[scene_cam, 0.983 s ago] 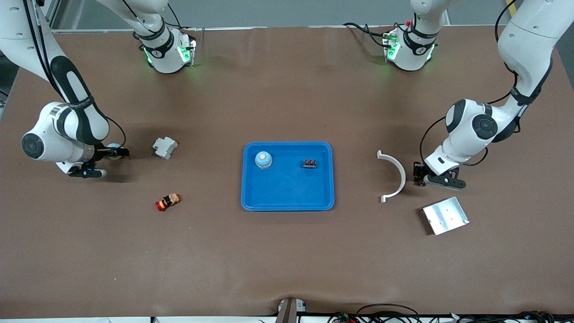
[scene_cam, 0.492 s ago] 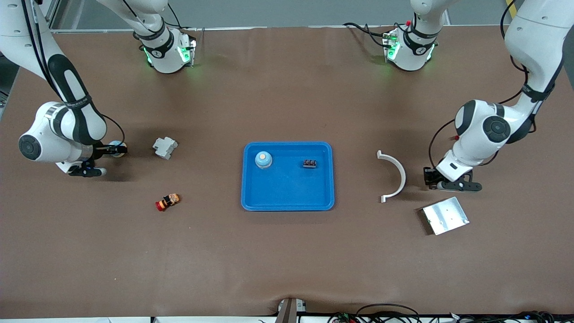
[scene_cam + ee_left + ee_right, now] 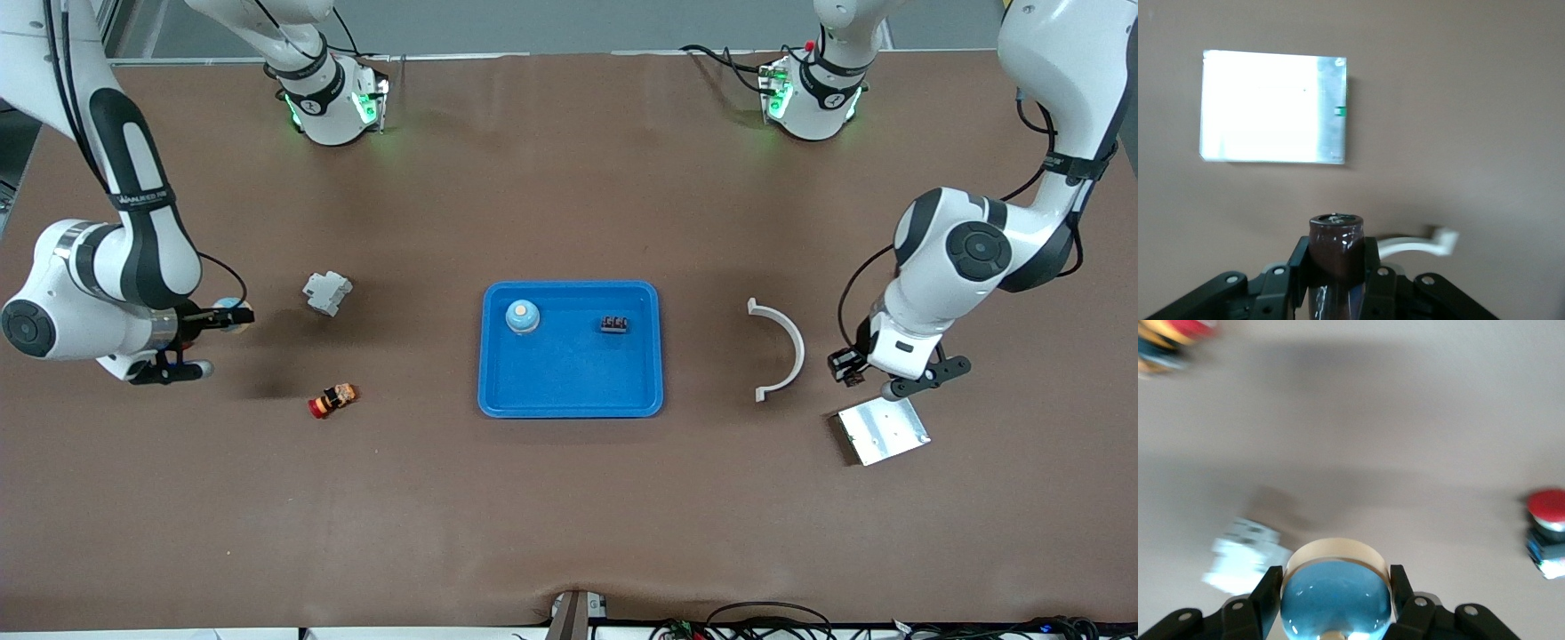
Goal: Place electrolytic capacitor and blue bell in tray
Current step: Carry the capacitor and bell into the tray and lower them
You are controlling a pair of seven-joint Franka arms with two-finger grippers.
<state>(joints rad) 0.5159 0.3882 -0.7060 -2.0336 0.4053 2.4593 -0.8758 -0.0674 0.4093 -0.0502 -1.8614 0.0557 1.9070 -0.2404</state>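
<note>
In the front view, the blue tray [image 3: 571, 349] sits mid-worktop, already carrying a blue dome-shaped item [image 3: 523, 316] and a small dark component [image 3: 614, 324]. At its 3 o'clock the left tool [image 3: 845, 366] hangs above the worktop just beside the silver plate [image 3: 883, 430] and the white curved bracket [image 3: 781, 348]; at its 9 o'clock the right tool [image 3: 233, 315] hangs near a grey block [image 3: 327, 292]. In the left wrist view, the left tool [image 3: 1335, 267] is clenched on the electrolytic capacitor [image 3: 1335, 245], a stiff, light, smooth cylinder probably best held across its body. In the right wrist view, the right tool [image 3: 1335, 590] grasps the blue bell [image 3: 1336, 587], glossy, rounded and likely slippery. No writing is legible.
</note>
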